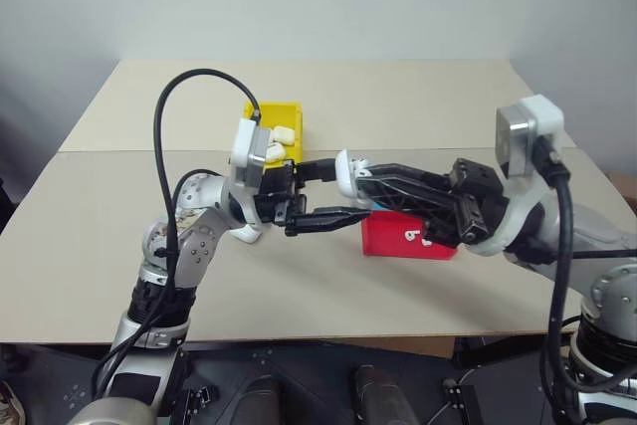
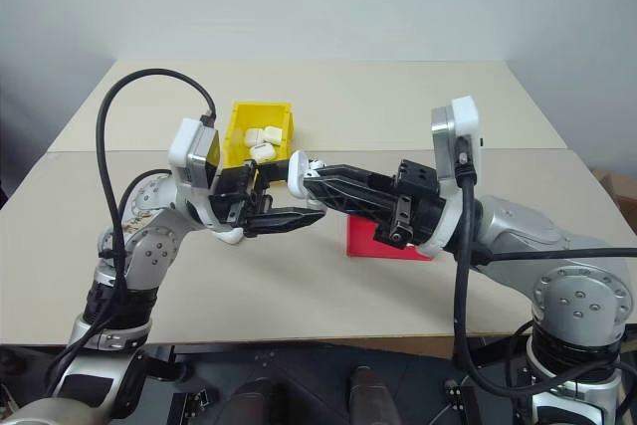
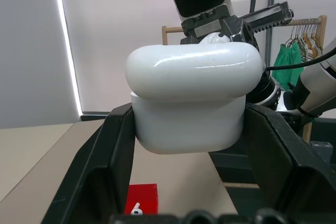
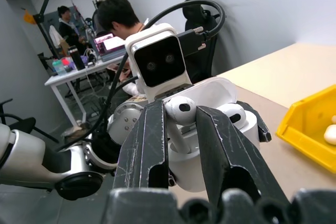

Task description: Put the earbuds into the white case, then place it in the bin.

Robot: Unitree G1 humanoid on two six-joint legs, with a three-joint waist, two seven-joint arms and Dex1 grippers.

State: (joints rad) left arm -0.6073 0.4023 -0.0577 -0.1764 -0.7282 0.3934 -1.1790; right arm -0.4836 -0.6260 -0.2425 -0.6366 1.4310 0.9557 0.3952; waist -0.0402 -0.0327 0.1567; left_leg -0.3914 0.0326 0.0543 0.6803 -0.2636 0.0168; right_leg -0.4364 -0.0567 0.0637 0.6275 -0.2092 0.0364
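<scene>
over the tan table (image 1: 119, 246), the left gripper (image 1: 320, 194) is clamped on a glossy white pebble-shaped earbud case (image 3: 191, 98) with its hinged lid flipped open, held above the tabletop. behind it stands a small bright yellow plastic bin (image 1: 287, 112) holding several white cases. the right gripper (image 4: 181, 121) pinches a tiny glossy white earbud (image 4: 180, 107) just over the open case. beneath the right arm sits a shallow red tray (image 1: 393, 238).
</scene>
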